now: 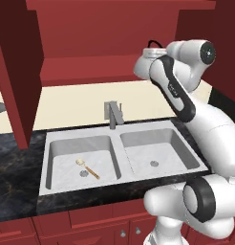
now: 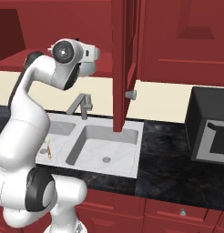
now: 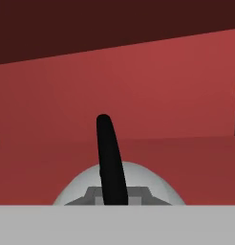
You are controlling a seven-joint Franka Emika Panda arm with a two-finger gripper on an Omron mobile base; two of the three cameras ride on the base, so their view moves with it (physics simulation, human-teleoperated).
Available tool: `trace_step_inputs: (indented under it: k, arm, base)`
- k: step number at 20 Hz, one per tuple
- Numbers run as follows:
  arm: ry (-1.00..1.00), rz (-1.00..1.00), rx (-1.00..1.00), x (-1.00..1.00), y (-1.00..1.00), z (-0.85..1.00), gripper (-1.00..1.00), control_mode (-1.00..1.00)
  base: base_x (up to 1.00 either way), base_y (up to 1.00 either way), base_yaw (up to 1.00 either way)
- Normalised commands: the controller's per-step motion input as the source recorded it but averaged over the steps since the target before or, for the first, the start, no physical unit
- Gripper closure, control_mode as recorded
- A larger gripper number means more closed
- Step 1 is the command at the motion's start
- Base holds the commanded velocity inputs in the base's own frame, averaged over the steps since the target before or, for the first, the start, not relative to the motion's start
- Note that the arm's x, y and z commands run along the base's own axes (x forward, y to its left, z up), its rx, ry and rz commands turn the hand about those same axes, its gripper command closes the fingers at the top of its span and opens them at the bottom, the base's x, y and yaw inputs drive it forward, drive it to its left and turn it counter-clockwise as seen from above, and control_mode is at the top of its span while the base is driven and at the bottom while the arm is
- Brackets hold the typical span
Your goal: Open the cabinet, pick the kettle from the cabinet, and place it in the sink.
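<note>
Silver-grey kettle [image 3: 138, 184] with black handle in hand view, spoon [image 1: 87, 168] in left-base sink [image 1: 126, 155]

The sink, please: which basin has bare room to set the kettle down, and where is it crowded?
The right basin is bare apart from its drain, bordered by the divider and the dark counter. The left basin holds a wooden-handled spoon by its drain, leaving less room. The faucet crowds the back rim. The hand is shut on the kettle.

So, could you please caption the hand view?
Kettle with black handle seen close up inside the red cabinet.
</note>
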Motion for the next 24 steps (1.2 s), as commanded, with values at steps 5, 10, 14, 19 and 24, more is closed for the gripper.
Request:
trace_step_inputs:
  k: [5, 10, 14, 19, 24]
  arm:
    - [0.00, 0.00, 0.03, -0.57, 0.11, 0.04, 1.00, -1.00]
    - [0.00, 0.00, 0.04, -0.54, 0.09, 0.09, 1.00, -1.00]
    - [0.03, 0.00, 0.01, -0.55, 0.06, 0.04, 1.00, -1.00]
    - [0.04, 0.00, 0.00, -0.53, 0.07, 0.00, 1.00, -1.00]
    - [0.04, 0.00, 0.00, -0.49, 0.11, 0.00, 1.00, -1.00]
  base:
    - [0.00, 0.00, 0.00]
    - [0.00, 0.00, 0.00]
    - [0.00, 0.00, 0.00]
    - [0.00, 0.00, 0.00]
    - [0.00, 0.00, 0.00]
